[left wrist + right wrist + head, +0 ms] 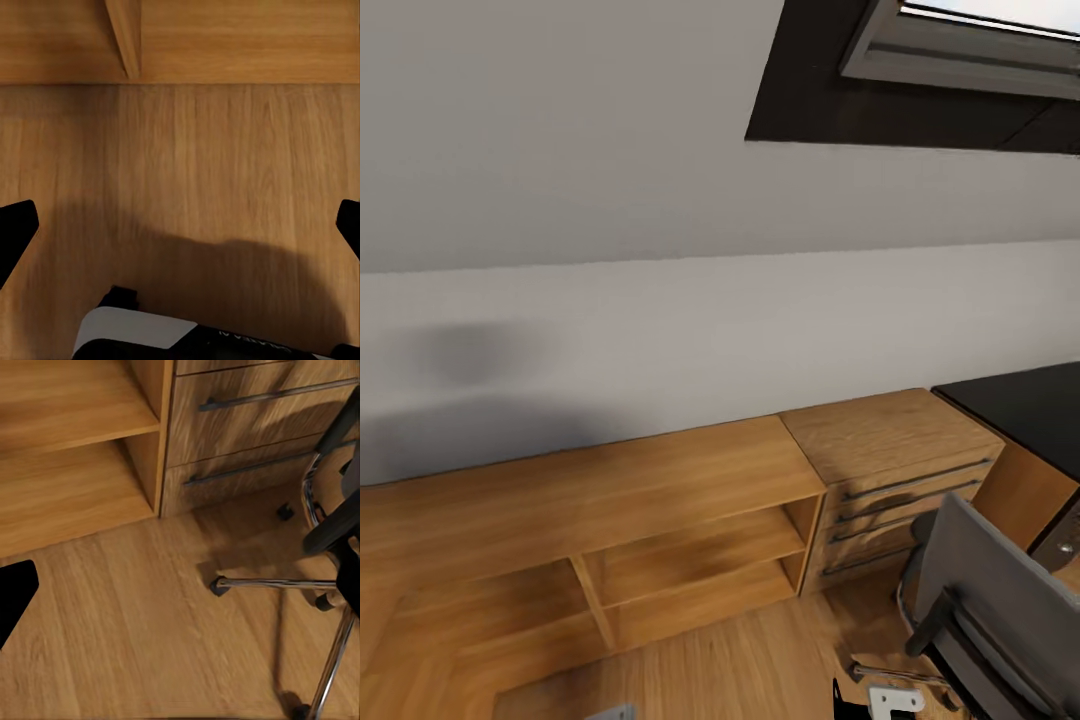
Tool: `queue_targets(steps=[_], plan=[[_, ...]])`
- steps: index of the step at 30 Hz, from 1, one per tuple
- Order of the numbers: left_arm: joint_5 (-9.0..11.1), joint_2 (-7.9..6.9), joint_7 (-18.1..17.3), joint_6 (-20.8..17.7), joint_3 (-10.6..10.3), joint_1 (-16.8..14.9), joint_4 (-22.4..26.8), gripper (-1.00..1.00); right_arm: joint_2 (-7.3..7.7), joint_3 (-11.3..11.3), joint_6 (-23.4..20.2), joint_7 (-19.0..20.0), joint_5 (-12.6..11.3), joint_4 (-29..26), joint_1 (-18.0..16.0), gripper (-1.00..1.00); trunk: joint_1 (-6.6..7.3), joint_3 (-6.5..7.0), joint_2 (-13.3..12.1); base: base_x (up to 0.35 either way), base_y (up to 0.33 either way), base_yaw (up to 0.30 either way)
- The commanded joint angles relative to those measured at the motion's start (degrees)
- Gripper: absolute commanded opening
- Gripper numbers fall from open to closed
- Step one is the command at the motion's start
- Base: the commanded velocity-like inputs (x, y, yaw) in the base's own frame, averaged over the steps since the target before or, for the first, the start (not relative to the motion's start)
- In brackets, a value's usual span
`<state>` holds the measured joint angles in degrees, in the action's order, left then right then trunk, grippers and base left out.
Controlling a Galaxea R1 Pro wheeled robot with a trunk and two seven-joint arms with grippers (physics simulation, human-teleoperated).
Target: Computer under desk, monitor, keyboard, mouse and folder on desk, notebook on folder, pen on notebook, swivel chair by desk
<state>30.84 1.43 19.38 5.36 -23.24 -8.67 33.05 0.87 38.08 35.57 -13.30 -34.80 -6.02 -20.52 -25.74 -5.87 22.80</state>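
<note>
Black fingers (15, 232) at the frame edges; white-and-black body shell (135, 334) (faint lettering, illegible) in left wrist view.

floor (135, 615): wood planks, under both grippers
shelf unit (610, 520): stands on it, ahead of the left gripper
chest of drawers (890, 470): beside the shelves
swivel chair (1000, 600): castors on floor, near right gripper
</note>
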Motion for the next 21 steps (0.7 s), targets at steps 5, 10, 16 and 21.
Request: queue_targets(steps=[5,10,16,21], plan=[[0.55,-0.1,0.4,0.36,-0.38,-0.07,0.0,1.0,0.01,0.5,0.03,-0.5,-0.02,-0.04,-0.04,1.0,-0.04,-0.12,0.12,0.095,0.229,-0.3],[0.54,-0.09,0.4,0.37,-0.38,-0.06,0.0,1.0,0.01,0.51,0.03,-0.49,-0.01,-0.04,-0.04,1.0,-0.04,-0.12,0.12,0.114,0.131,-0.3],[0.54,-0.11,0.4,0.38,-0.4,-0.08,0.0,1.0,0.01,0.51,0.03,-0.49,-0.01,-0.04,-0.04,1.0,-0.04,-0.12,0.12,0.109,0.085,-0.3],[0.54,-0.11,0.4,0.39,-0.4,-0.05,0.0,1.0,0.01,0.51,0.03,-0.48,-0.01,-0.04,-0.04,1.0,-0.04,-0.12,0.12,0.069,0.027,-0.3]])
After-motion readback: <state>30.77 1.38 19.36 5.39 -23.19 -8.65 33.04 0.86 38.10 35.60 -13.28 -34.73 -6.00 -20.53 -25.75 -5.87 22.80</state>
